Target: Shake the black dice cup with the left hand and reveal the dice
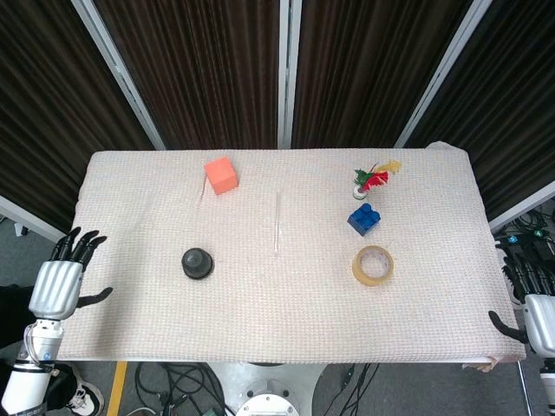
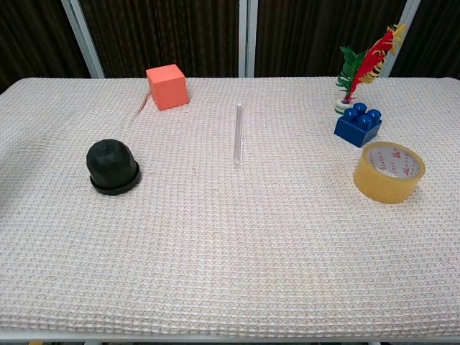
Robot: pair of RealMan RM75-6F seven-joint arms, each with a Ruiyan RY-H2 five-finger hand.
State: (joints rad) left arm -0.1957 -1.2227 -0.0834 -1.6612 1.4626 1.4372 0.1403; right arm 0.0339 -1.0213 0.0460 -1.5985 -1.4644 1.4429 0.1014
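Observation:
The black dice cup stands mouth-down on the table's left half, covering whatever is under it. My left hand hangs off the table's left edge with its fingers spread and nothing in it, well to the left of the cup. At the right edge, my right hand is partly cut off by the frame, its fingers apart and holding nothing. Neither hand shows in the chest view.
On the white woven cloth lie an orange cube, a clear rod, a blue brick, a feather shuttlecock and a tape roll.

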